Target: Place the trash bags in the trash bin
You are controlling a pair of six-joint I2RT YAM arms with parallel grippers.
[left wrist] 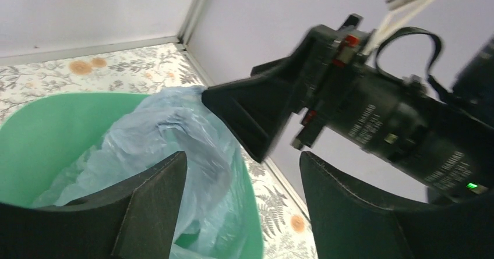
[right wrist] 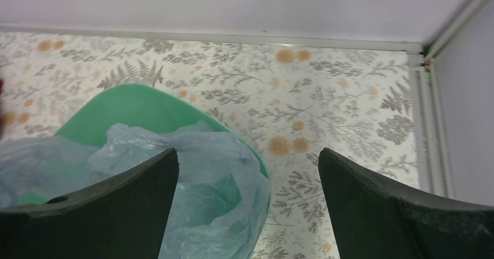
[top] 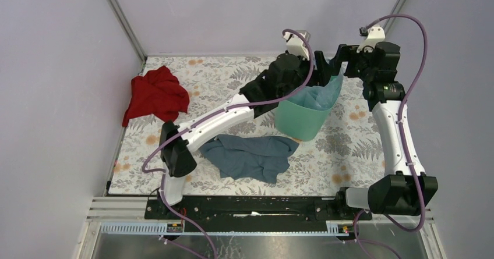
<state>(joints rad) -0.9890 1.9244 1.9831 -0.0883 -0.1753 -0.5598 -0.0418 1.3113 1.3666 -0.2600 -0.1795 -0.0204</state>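
Wide open: left tool (left wrist: 242,160), right tool (right wrist: 247,154).

- One green bin (top: 303,121) is counted on the worktop (top: 349,148).
- One pale-blue plastic bag (top: 319,98) is counted.
- Two cloths are counted: one red cloth (top: 154,93) and one grey-blue cloth (top: 250,155).
- Two robot arms are counted: one left arm (top: 218,121) and one right arm (top: 396,137).

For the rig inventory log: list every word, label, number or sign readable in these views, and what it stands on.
No text is readable.
white lettering on the right arm's black wrist housing, two patches, left wrist view: too blurred to read.
trash bin, trash bag, red cloth, grey-blue cloth: no print shows.
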